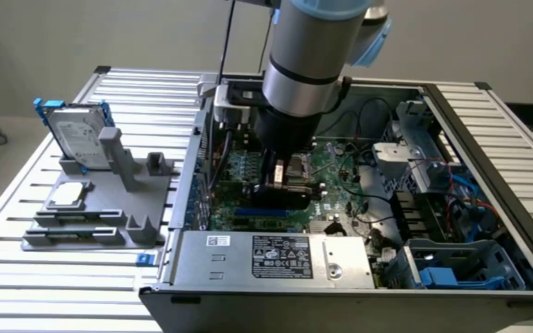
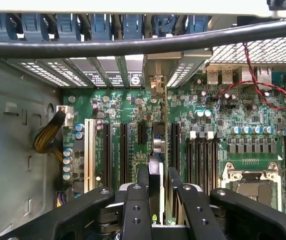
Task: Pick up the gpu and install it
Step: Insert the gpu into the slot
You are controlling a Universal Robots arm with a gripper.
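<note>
Gpu [image 2: 157, 150] sat clamped edge-on in the half-closed claw [image 2: 158, 176], long axis parallel to the slots [image 2: 124, 150] and right over them; seated or not, couldn't tell.

The arm [image 1: 308, 55] comes almost straight down, its grey wrist link upright and the black gripper [image 1: 283, 184] pointing downward beneath it. The two fingers [image 2: 143, 181] stand parallel and are drawn in partway, one pressed against each flat side of the gpu [image 2: 156, 167]. The card sits edge-on between them and reaches out past the fingertips.
</note>
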